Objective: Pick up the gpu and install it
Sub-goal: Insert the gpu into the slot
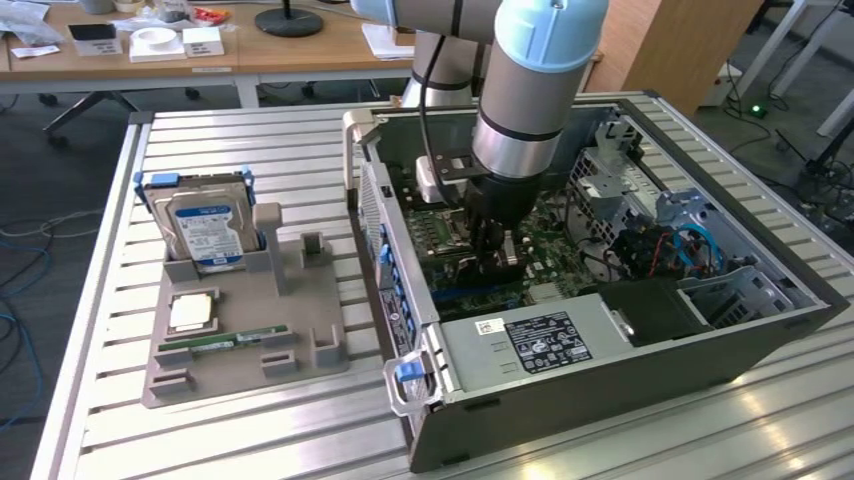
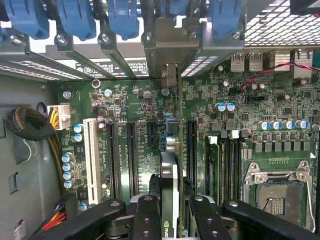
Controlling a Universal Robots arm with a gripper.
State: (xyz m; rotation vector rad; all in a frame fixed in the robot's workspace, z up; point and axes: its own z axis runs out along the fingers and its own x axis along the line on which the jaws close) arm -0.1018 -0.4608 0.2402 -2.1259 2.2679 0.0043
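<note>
Gripper [image 2: 170,220] is partway closed on the gpu [image 2: 169,185], fingers [image 2: 146,217] pinching the card's two flat faces near its upper edge, card standing on edge between them. In the exterior view my gripper [image 1: 497,258] is down inside the open pc case [image 1: 747,345], over the motherboard [image 2: 130,107], roughly mid-case.

Gpu sits low over the board, edge-on, lined up w/ the expansion slots [image 2: 131,150] and pointing at the rear bracket bays w/ blue latches [image 2: 75,17]. Whether it's actually seated in a slot, can't tell.

Handling, my guess: light, stiff, thin pcb, fragile, w/ edge contacts and small parts easy to damage. Flat faces probably a bit slick, so grip across the faces up top, clear of the connector edge, and keep it square; any tilt could bind in the slot.

Writing: nvidia-style logo on the card's top edge, partly hidden by the fingers. Tiny white print on the board, unreadable. Psu label [image 1: 545,340] unreadable too. Beside the case, on the grey tray [image 1: 320,355], hard drive [image 1: 207,235] w/ blue label, text not legible.
</note>
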